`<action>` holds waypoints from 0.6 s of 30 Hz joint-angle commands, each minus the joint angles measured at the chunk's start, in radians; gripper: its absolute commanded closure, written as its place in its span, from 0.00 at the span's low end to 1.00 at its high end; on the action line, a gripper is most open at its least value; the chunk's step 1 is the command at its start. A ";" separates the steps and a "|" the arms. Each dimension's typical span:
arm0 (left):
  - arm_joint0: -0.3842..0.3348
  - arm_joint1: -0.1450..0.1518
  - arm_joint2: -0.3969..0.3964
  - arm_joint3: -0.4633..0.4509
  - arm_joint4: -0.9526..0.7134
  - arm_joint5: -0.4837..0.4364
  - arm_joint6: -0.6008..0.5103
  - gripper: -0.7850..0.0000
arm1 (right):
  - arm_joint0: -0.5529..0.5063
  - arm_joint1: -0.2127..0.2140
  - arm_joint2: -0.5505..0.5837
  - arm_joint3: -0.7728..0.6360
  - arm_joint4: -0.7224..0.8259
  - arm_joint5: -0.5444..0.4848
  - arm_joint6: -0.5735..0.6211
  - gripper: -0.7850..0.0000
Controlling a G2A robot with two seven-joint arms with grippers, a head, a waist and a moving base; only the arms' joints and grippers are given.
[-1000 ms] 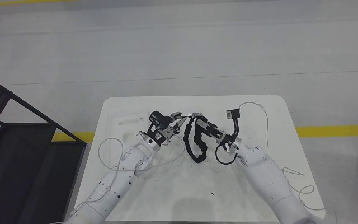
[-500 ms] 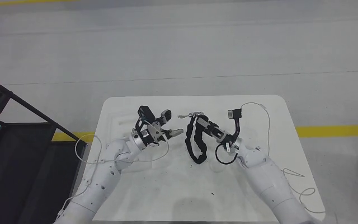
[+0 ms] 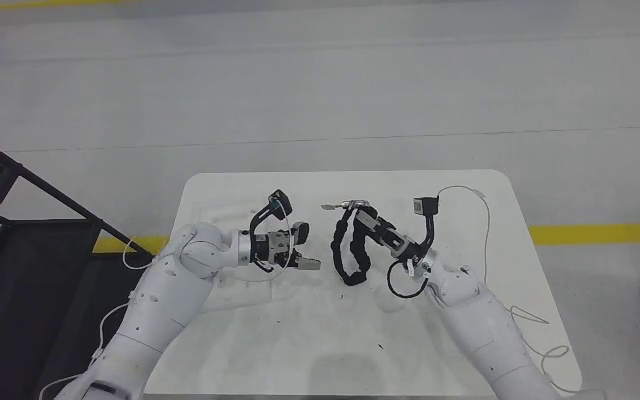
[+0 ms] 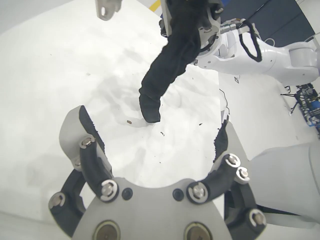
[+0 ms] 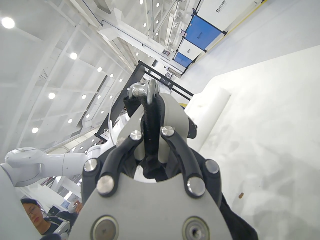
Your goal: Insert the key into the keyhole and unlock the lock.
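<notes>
White table (image 3: 330, 330); right jaws partly hide lock (image 4: 172, 58), key (image 4: 109, 3) protruding.

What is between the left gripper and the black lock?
Nothing but bare table with dark specks separates the left gripper from the lock, as the left wrist view shows.

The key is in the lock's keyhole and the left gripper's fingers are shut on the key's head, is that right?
Not quite. The key does sit in the keyhole of the lock, but the fingers of the left gripper are open and well clear of the key, holding nothing. The left wrist view shows it.
</notes>
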 commanded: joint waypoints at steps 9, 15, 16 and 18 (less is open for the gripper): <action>-0.060 -0.020 0.072 -0.012 -0.020 0.048 -0.014 0.05 | -0.023 0.003 -0.018 -0.041 -0.017 0.003 0.026 1.00; -0.073 -0.032 0.097 -0.002 0.006 0.060 0.040 1.00 | -0.021 0.005 -0.027 -0.046 0.015 0.007 0.057 1.00; -0.076 -0.033 0.104 0.005 0.000 0.052 0.037 1.00 | -0.022 0.005 -0.027 -0.047 0.018 0.006 0.060 1.00; -0.082 -0.035 0.110 0.012 0.005 0.052 0.038 1.00 | -0.021 0.006 -0.028 -0.046 0.019 0.007 0.063 1.00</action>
